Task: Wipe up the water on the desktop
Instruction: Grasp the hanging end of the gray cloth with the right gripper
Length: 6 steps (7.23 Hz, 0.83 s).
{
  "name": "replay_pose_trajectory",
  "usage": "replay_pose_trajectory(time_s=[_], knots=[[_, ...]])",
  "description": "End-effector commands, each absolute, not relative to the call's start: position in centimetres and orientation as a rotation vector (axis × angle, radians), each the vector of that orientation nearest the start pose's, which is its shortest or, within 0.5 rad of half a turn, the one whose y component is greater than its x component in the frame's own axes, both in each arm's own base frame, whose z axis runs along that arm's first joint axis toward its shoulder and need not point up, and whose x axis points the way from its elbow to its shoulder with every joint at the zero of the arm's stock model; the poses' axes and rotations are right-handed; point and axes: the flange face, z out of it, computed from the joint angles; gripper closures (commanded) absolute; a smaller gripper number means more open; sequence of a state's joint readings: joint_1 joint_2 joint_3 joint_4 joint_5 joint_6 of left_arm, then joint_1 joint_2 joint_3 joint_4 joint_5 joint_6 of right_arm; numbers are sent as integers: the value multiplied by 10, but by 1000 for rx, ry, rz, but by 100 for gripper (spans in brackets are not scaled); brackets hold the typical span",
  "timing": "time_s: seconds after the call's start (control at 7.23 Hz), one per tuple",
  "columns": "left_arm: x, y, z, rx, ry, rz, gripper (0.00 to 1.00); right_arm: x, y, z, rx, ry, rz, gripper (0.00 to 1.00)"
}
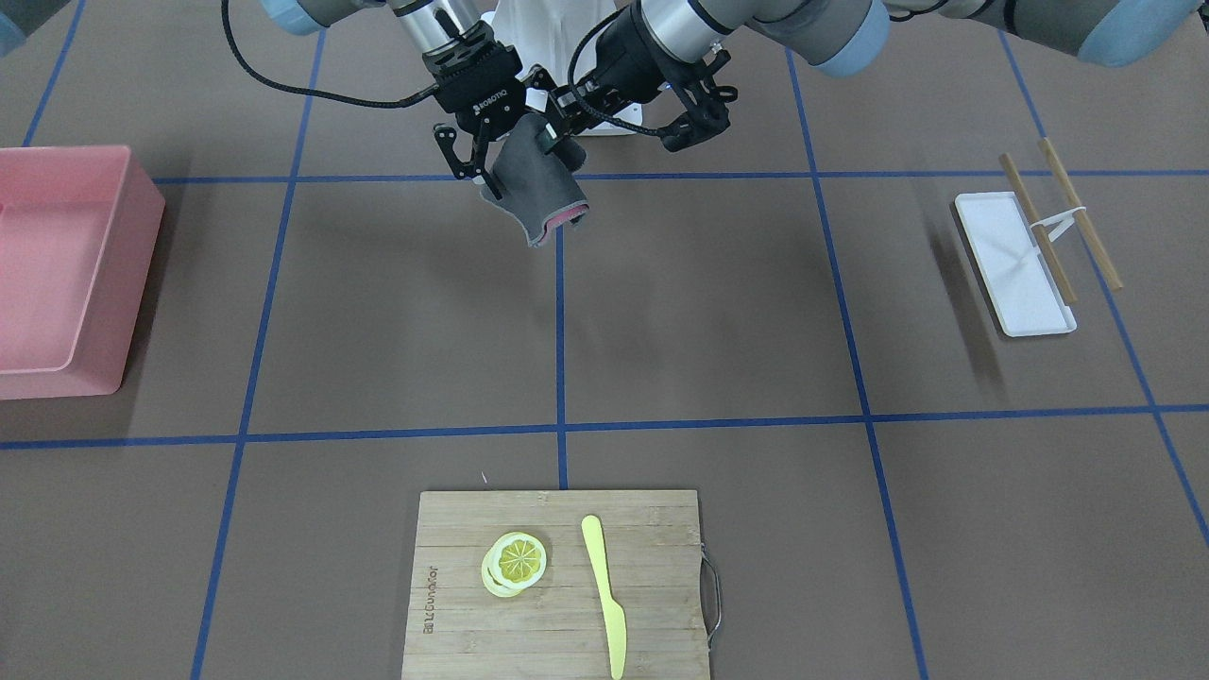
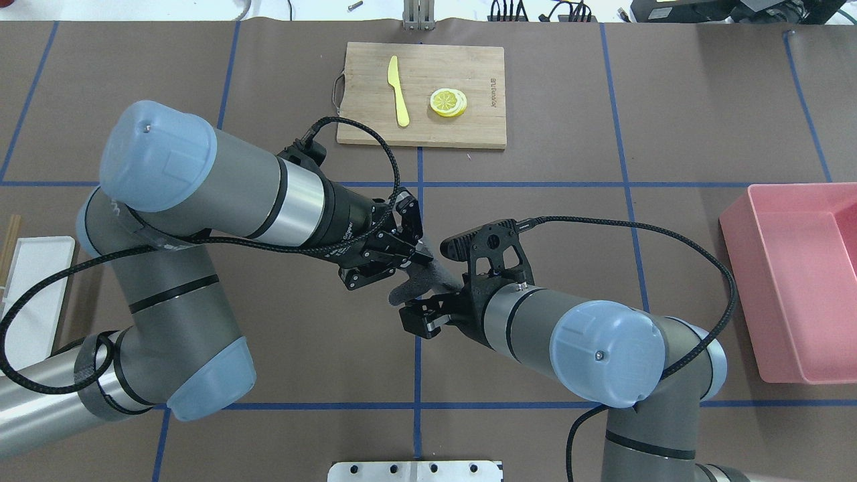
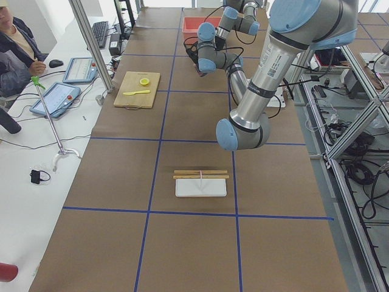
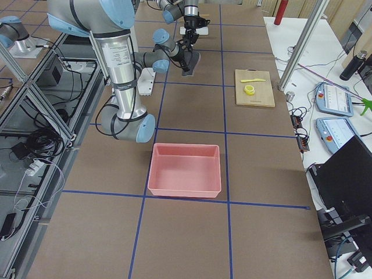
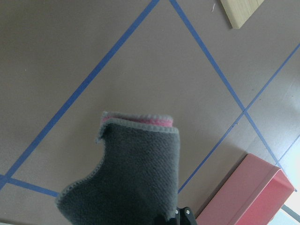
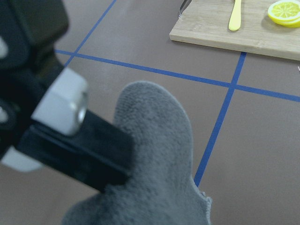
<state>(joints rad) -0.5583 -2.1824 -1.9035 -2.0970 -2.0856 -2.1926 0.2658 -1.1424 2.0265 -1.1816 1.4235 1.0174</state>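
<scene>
A grey cloth (image 1: 543, 189) with a pink inner face hangs in the air over the brown desktop (image 1: 708, 312), above the middle blue tape line. My left gripper (image 1: 559, 132) is shut on the cloth's upper part. Its black finger presses on the cloth (image 6: 159, 154) in the right wrist view. The cloth (image 5: 136, 173) fills the bottom of the left wrist view. My right gripper (image 1: 472, 175) is right beside the cloth with its jaws spread. Both grippers meet at the cloth (image 2: 418, 281) in the overhead view. I see no water on the desktop.
A bamboo cutting board (image 1: 661, 567) with lemon slices (image 1: 515, 562) and a yellow knife (image 1: 604, 595) lies at the far edge. A pink bin (image 1: 132, 283) stands on my right. A white stand (image 1: 1011, 274) with two wooden bars lies on my left.
</scene>
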Motion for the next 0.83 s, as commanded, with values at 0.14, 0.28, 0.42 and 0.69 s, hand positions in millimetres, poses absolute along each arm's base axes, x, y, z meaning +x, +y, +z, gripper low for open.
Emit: replay_pose_trajectory(time_s=[0.14,0.28,0.42,0.69], knots=[[438,-369,102,-465,1442,-569,100,-483,-280,172,590,-1164,-87,83],[437,-370,101,-464,1444,-569,100,-482,-279,172,587,-1165,-88,100],[437,-370,101,-464,1444,-569,100,-483,-278,175,584,-1162,-91,100],[437,-370,102,-463,1443,-569,100,-483,-277,175,583,-1164,-92,100]])
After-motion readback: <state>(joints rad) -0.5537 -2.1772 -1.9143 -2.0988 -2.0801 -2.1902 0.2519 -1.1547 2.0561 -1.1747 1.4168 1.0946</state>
